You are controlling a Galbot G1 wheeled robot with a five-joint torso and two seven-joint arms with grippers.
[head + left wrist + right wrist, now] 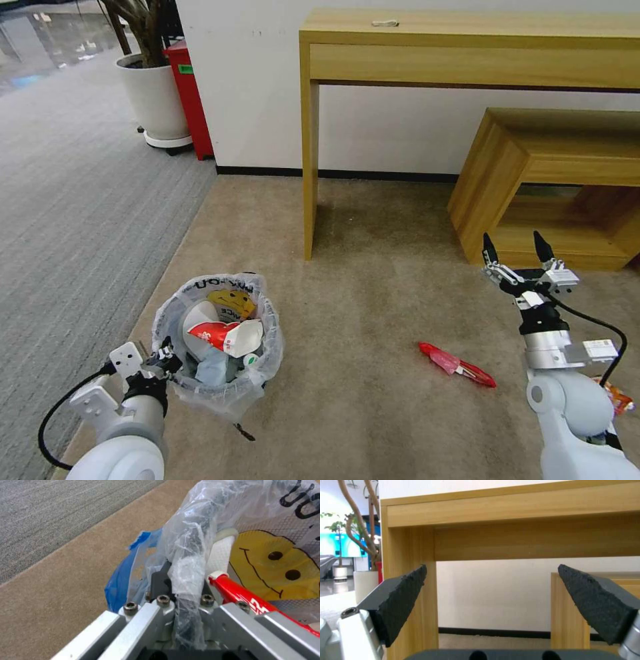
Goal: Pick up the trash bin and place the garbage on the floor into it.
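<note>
Two grippers show in the head view. The left gripper (165, 361) is clamped on the near rim of the bin (200, 390); in the left wrist view its fingers (160, 580) pinch the dark rim through the crinkled bag (190, 542). Just beyond that grip, inside the bin, lie a crushed red-white cup (227, 335), a pale blue piece (212, 368) under it, and the bag's yellow smiley (232, 303) on the far wall. The bin's base sits at or near the carpet (360, 267); whether it is lifted I cannot tell.

The right gripper (517, 248) hangs in the air with its tips wide apart and nothing between them, pointing toward the desk (310, 167) and low bench (487, 180). A red wrapper (457, 364) lies on the carpet below and to the left of it, well apart from the bin. An orange scrap (620, 400) peeks out beside the right arm.
</note>
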